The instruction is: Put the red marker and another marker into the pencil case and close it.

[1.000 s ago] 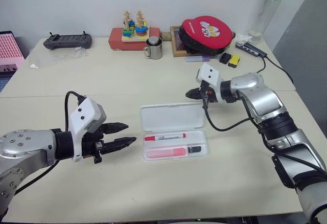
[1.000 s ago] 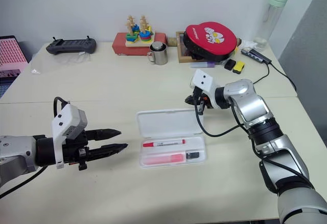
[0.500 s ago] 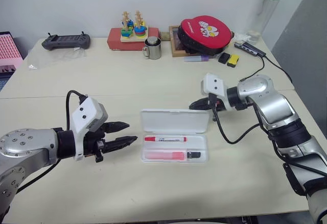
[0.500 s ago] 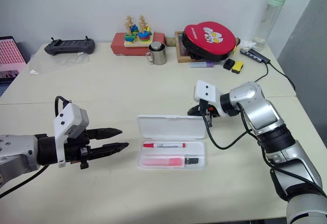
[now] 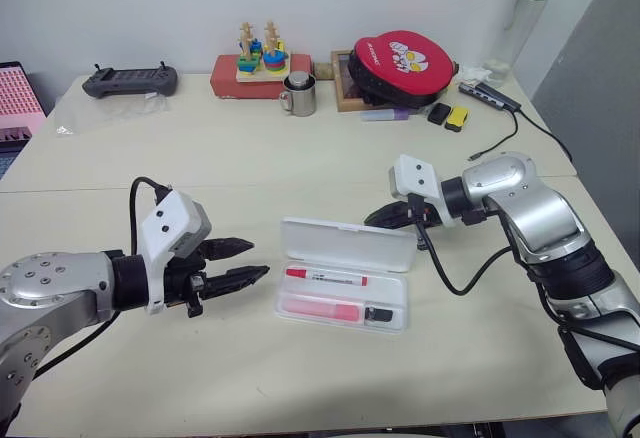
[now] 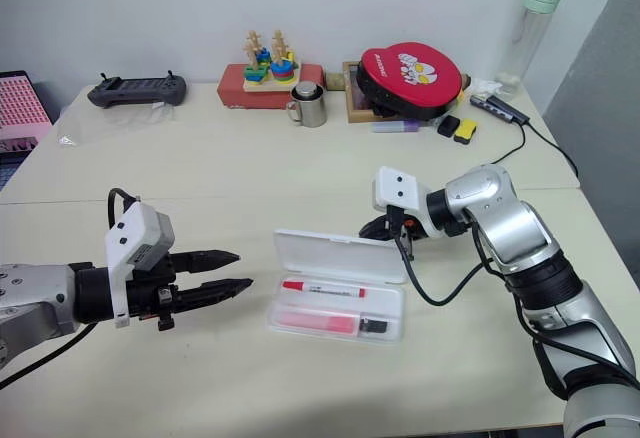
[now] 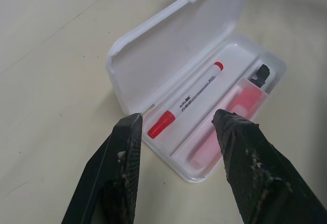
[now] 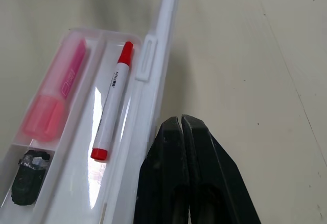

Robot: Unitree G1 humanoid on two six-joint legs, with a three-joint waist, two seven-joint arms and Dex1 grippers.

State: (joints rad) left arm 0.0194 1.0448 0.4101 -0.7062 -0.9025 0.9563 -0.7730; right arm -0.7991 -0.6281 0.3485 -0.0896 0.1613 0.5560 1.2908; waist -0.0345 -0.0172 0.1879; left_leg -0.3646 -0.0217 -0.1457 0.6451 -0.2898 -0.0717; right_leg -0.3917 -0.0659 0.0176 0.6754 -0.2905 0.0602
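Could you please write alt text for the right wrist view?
The shut right gripper sits behind the raised lid of the open pencil case. In its tray lie the red marker, a pink highlighter and a small black object.

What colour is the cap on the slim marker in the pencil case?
Red, on the red marker; clearest in the left wrist view.
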